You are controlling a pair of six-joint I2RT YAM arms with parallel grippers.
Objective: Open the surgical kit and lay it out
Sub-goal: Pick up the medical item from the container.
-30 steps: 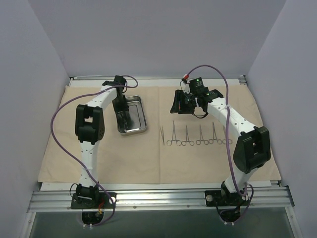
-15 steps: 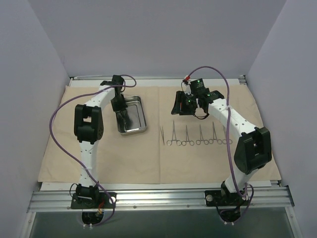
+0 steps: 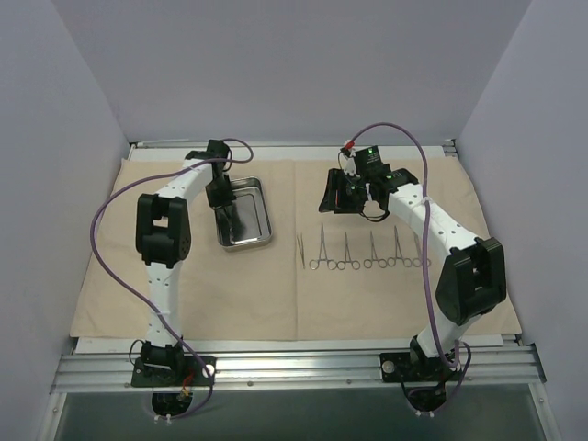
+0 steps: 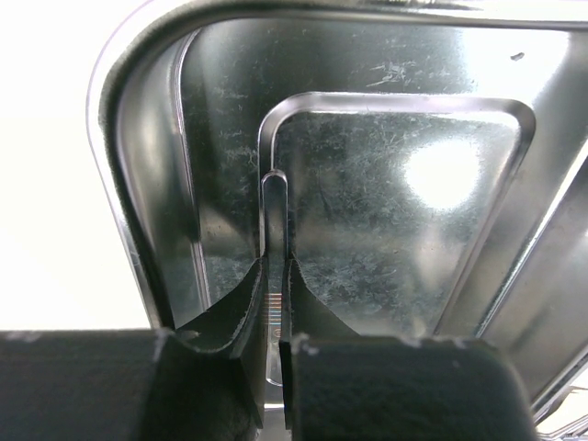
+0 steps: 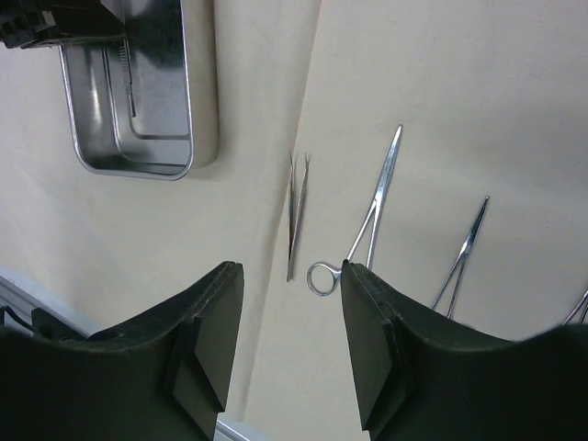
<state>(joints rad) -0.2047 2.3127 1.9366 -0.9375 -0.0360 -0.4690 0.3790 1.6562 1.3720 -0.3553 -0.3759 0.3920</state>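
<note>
A large beige cloth wrap [image 3: 230, 294] lies spread flat over the table, with a small shiny rectangular steel tray [image 3: 269, 219] on its left half. The left gripper [image 3: 227, 211] reaches down into the tray, its fingers [image 4: 248, 308] pinched on a thin flat steel strip [image 4: 274, 207] inside it. Right of the tray, slim silver tweezers [image 3: 300, 250] and a row of thin silver ring-handled forceps [image 3: 370, 255] lie side by side on the cloth. The right gripper [image 3: 333, 195] hangs beyond them, fingers spread, holding nothing.
</note>
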